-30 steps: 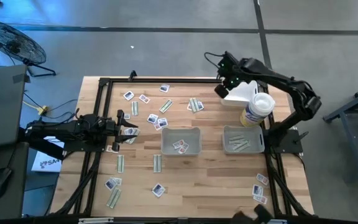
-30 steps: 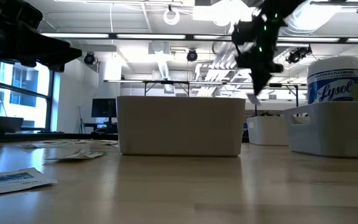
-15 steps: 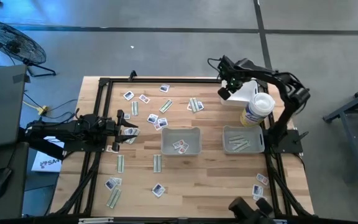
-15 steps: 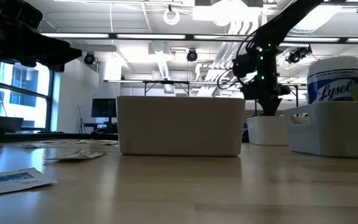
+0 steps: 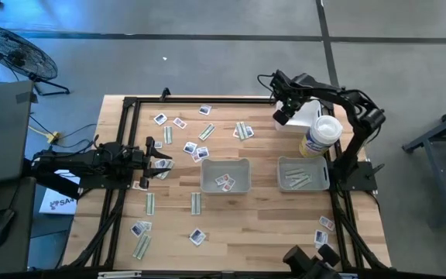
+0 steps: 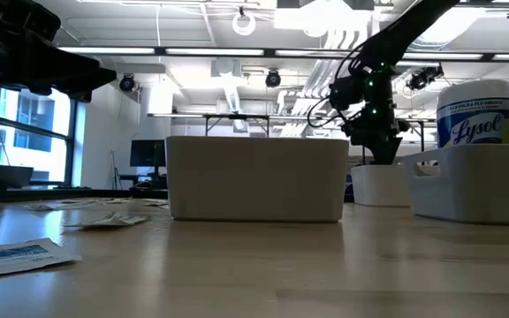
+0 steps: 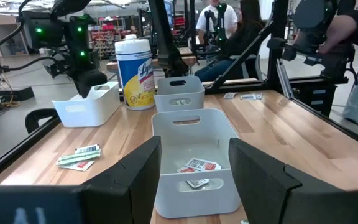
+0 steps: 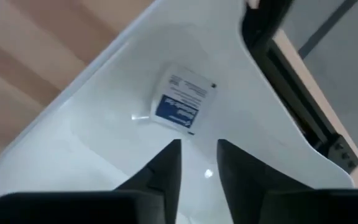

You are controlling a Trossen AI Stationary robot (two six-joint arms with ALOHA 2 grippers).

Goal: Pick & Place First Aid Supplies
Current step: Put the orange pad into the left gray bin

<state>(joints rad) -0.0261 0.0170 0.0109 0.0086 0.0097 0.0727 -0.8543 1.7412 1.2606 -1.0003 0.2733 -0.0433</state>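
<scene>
Hanging directly over the white bin (image 8: 104, 112) at the table's far right corner, the right gripper (image 8: 197, 146) has its jaws parted with nothing between them. One squarish white packet with blue print (image 8: 183, 99) lies flat on the bin floor just ahead of the fingertips, free of both fingers and tilted a little off their line. That packet looks delivered, so the next move likely turns on which loose supply lies closest. From above, the right gripper (image 5: 283, 116) sits beside the white bottle (image 5: 320, 136), and its nearest loose pieces are the pale strips (image 5: 243, 130) just inward of it on the table, their long axes running roughly front to back with a slight slant. The gripper would probably need to turn its jaws across that axis to pinch one. Farther on stand the two grey trays, the right tray (image 5: 303, 161) holding strips and the middle tray (image 5: 225, 163) holding square packets. Beyond them, well apart from the right arm, the left gripper (image 5: 159, 159) waits near the left edge with its jaws partly open and empty. It is clearly the nearer arm for the square packets (image 5: 196, 153) scattered between it and the middle tray.
</scene>
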